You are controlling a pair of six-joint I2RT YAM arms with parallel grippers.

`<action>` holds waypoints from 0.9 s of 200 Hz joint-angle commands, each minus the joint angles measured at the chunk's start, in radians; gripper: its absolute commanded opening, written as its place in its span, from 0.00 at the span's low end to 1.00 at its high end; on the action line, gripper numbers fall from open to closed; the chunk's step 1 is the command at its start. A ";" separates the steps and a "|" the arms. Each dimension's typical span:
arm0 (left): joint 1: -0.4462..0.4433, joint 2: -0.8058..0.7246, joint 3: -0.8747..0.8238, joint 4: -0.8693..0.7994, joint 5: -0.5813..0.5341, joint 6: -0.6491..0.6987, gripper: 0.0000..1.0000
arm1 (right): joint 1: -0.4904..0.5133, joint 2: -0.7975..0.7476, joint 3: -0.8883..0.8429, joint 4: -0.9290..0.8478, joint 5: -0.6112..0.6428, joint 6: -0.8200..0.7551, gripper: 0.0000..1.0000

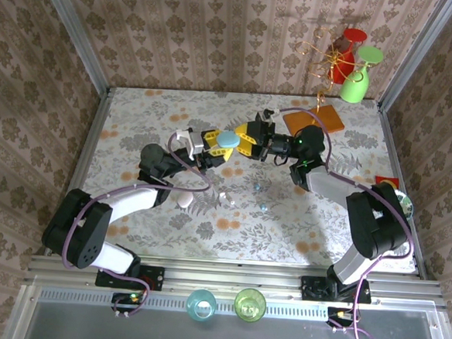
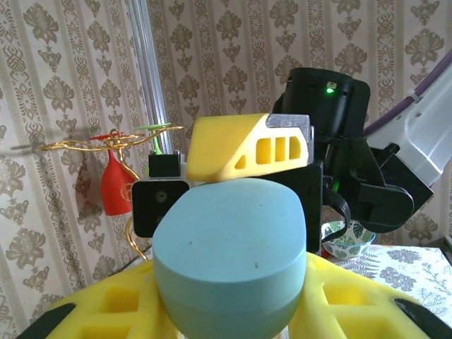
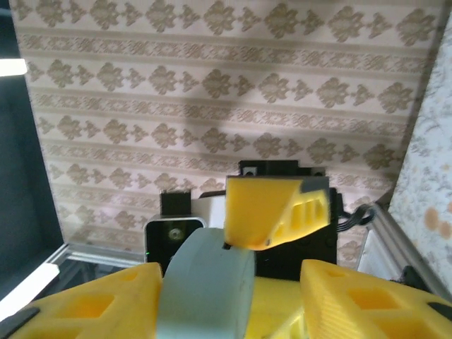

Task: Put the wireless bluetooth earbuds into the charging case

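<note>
While the blue case [image 1: 228, 139] hangs in the air above the middle of the table [image 1: 352, 136], both arms meet at it. The left gripper [image 1: 214, 146] pinches the case: in the left wrist view its two yellow fingers [image 2: 106, 311] press against the case's sides. The right gripper [image 1: 250, 138] has its jaws spread; in the right wrist view the case stands edge-on against one finger, with a gap to the other.

The lid appears closed, its seam unbroken.

The earbuds [image 1: 256, 185] lie loose on the table below, teal and white bits scattered just beside each other, well apart from either gripper. A white case [image 1: 183, 201] rests near the left arm.

Assessment: the step in hand is securing the case in one gripper; no earbud has been seated.

The next move calls for the freed right gripper to lift the lid without twisting the case from the left grip. A fine pinch on one small, glossy earbud follows.
</note>
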 commanded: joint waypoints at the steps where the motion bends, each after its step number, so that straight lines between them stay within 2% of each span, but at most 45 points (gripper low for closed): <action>1: 0.012 -0.014 -0.016 0.018 0.007 -0.006 0.30 | -0.017 -0.110 0.032 -0.348 0.044 -0.297 0.64; 14: 0.019 -0.007 -0.019 -0.012 0.002 -0.028 0.30 | -0.025 -0.171 0.060 -0.599 0.080 -0.504 0.71; 45: 0.027 -0.001 -0.055 -0.038 0.003 -0.038 0.30 | -0.028 -0.243 0.145 -0.985 0.159 -0.901 0.77; 92: 0.027 -0.010 -0.090 -0.040 0.051 -0.096 0.30 | 0.049 -0.318 0.240 -1.296 0.414 -1.375 0.81; 127: 0.027 -0.042 -0.105 -0.067 0.058 -0.095 0.30 | 0.108 -0.284 0.297 -1.387 0.442 -1.546 0.82; 180: 0.024 -0.045 -0.097 -0.080 0.076 -0.111 0.30 | 0.153 -0.220 0.315 -1.390 0.471 -1.620 0.82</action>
